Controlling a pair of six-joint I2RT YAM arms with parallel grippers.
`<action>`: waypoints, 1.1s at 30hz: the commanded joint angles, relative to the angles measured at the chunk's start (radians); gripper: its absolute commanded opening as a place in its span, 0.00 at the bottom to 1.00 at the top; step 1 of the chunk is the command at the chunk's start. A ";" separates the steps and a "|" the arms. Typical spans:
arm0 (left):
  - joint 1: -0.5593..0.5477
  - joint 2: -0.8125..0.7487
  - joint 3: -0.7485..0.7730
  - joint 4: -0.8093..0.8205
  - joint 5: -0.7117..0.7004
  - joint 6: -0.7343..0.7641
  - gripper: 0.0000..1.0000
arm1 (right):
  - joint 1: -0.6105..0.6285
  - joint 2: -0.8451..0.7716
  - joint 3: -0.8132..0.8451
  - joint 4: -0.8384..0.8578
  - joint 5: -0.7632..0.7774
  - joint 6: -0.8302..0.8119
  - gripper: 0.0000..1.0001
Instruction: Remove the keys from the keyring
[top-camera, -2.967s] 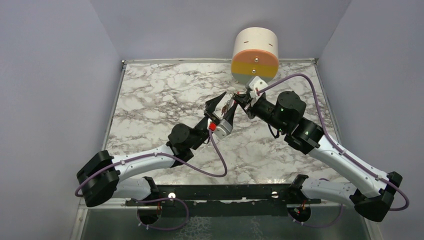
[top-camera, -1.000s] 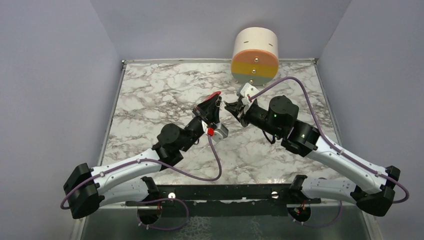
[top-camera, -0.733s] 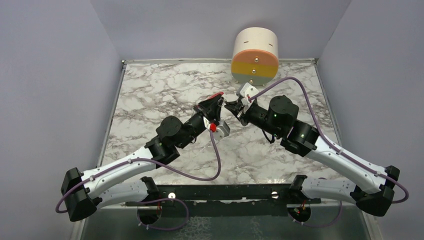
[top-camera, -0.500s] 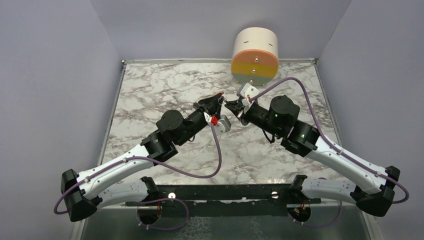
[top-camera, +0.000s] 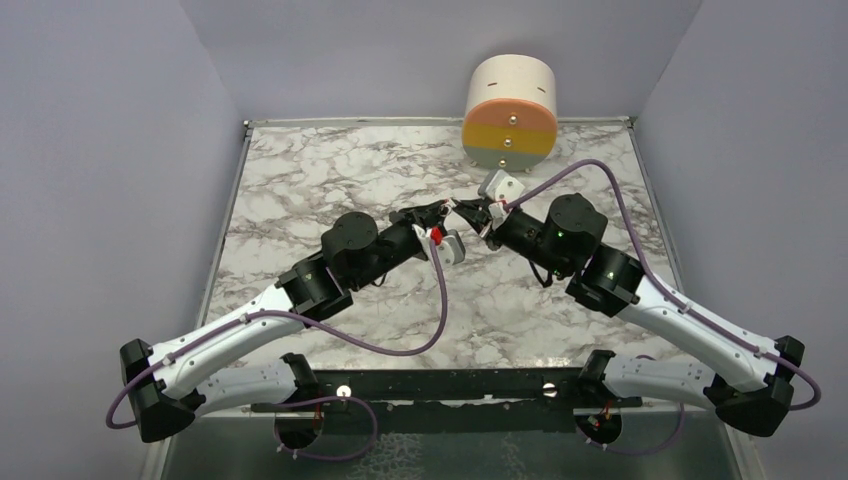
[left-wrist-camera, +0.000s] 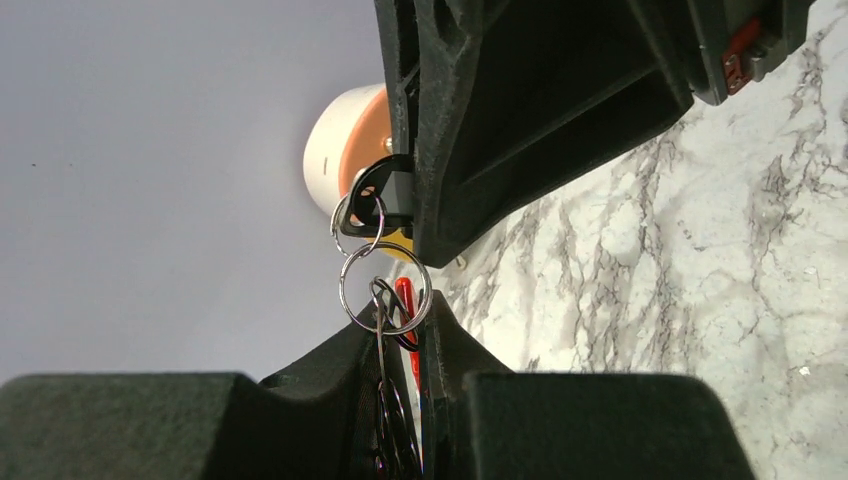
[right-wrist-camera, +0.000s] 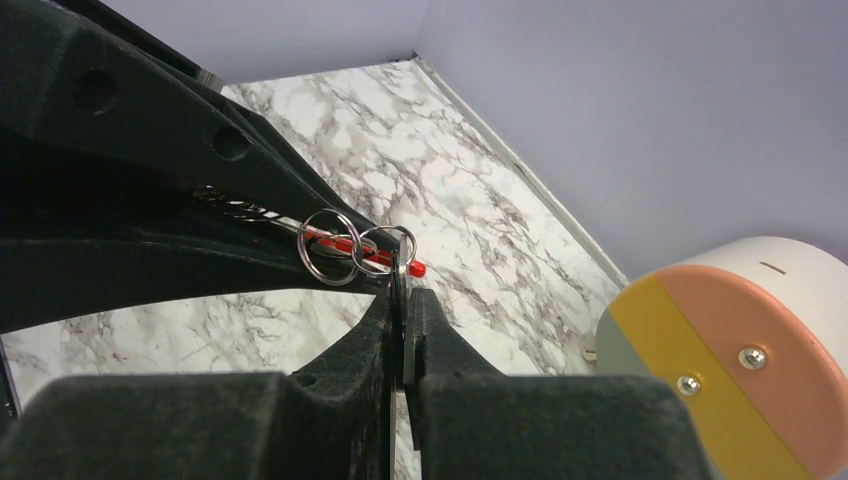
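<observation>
The left tool (left-wrist-camera: 405, 335) is closed hard on the keyring (left-wrist-camera: 383, 400), its 2 fingers pinching the chain together with a red piece (left-wrist-camera: 404, 298) that I take for the clip. From that grip the large ring (left-wrist-camera: 341, 288) stands out past the fingertips. A small ring (left-wrist-camera: 334, 222) is linked to it, and the small ring passes through the head of the dark-headed key (left-wrist-camera: 372, 185).

The right tool (right-wrist-camera: 405, 300) is clamped flat on that key's blade, so only the head shows. The red-headed key I cannot pick out.

The 2 tools meet tip to tip, held up off the table (left-wrist-camera: 700, 250). In the top view the left one lies to the left and the right one to the right. The 2 rings are the only link between them, strung in 1 line from one tip to the other.

The coming move turns on that line. The key lies straight ahead of the left tool, and the right arm has it in hand. A pull along the line would probably only tighten the rings. My judgement is that the key's head must be worked sideways round the small ring's coil.
</observation>
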 joint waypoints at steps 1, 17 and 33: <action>0.000 -0.018 0.014 -0.024 0.044 -0.029 0.00 | -0.004 0.008 0.016 0.041 -0.005 -0.036 0.02; 0.000 -0.019 0.025 -0.060 0.078 -0.031 0.00 | -0.004 0.011 0.038 0.032 0.020 -0.085 0.02; 0.000 0.020 0.057 -0.105 0.107 -0.025 0.00 | -0.004 0.030 0.094 -0.022 -0.043 -0.116 0.02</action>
